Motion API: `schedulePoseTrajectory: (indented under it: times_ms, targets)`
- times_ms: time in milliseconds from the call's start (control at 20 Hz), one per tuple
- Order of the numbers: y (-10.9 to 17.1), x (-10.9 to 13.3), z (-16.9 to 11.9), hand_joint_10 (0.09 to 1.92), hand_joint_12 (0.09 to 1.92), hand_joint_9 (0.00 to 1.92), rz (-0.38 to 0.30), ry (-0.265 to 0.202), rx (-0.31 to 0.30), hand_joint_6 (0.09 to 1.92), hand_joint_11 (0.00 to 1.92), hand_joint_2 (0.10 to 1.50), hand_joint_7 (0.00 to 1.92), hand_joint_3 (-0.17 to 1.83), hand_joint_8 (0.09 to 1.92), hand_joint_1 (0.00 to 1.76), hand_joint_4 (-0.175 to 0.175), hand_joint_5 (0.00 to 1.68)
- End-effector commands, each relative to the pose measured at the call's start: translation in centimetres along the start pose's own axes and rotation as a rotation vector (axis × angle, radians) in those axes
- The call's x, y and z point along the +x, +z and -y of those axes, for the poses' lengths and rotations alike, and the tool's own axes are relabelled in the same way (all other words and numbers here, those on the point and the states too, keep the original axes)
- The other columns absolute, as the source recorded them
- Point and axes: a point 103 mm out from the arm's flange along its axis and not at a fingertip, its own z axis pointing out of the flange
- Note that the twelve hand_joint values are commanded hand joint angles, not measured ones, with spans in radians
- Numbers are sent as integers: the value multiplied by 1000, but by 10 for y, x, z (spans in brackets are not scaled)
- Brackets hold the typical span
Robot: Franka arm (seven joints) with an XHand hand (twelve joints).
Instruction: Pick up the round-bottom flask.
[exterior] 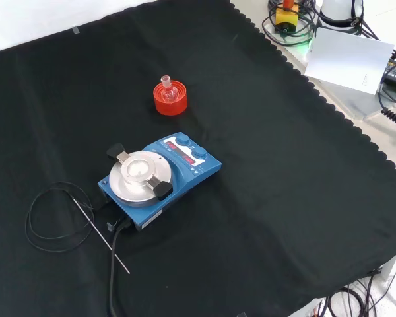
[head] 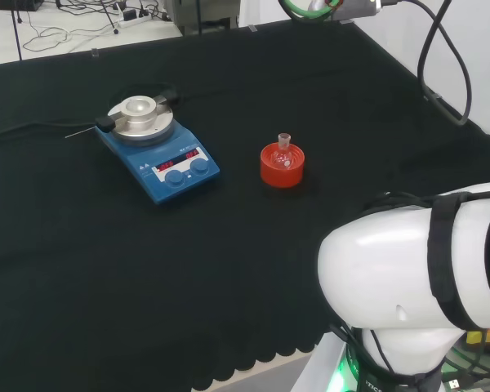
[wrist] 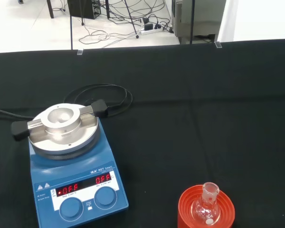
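Nearest, in the head view: the arm's white link [head: 416, 278] at lower right; whether the hand's fingers are released or clenched cannot be told. Beyond it, wide bare black cloth [head: 229, 294] runs to the scalloped near edge. Mid-cloth: round-bottom flask [head: 283, 153], clear glass, seated in a red ribbed stand [head: 281, 170], neck upright, long axis vertical, open cloth all round. Farther left: blue stirrer plate [head: 159, 155] with a round metal top, well apart from the flask. The front view adds a thin probe [exterior: 100, 234] and a looped cable [exterior: 49, 218] beside the plate.
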Motion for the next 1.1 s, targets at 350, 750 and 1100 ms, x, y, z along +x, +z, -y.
schedulePoseTrajectory:
  times_ms: [350, 750, 1100]
  targets:
    - [4, -1, -3, 690, 1297, 136, 6, 8, -8, 285, 2, 1293, 15, 339, 549, 59, -14, 314]
    - [35, -19, -21, 685, 1299, 138, -15, 62, 32, 250, 0, 1316, 17, 293, 542, 64, -15, 340]
    - [77, -50, -45, 688, 1308, 148, -30, 146, 45, 242, 0, 1315, 29, 276, 545, 94, -17, 354]
